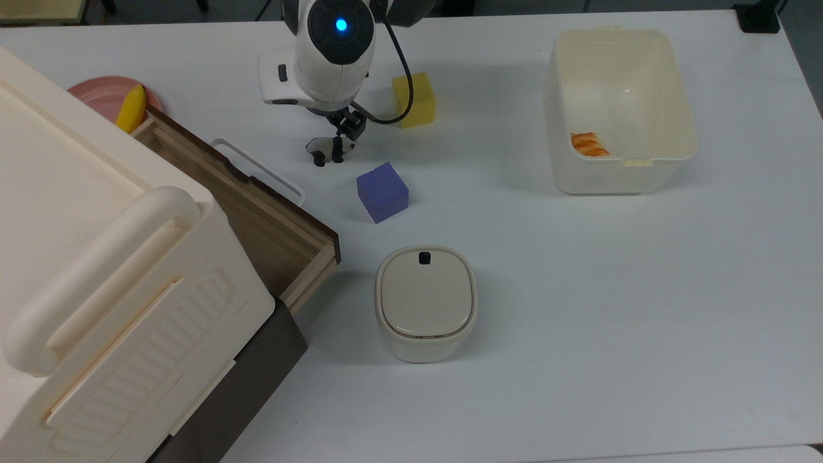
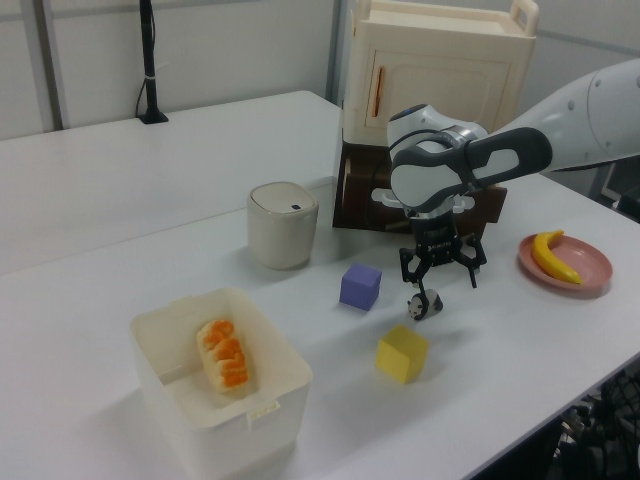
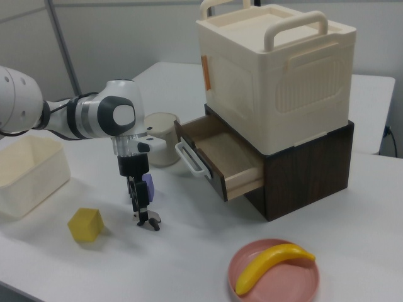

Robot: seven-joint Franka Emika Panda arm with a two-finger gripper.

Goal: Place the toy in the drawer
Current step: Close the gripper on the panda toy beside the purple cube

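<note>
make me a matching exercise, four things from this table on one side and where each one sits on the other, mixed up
Things:
1. banana
2. panda toy
3. orange food piece
4. drawer

Places or states:
A. inside the translucent bin
B. pulled open, nothing visible inside
C. on the pink plate
D. on the table, right under the end effector

Pairs: 1-C, 2-D, 3-A, 4-B
</note>
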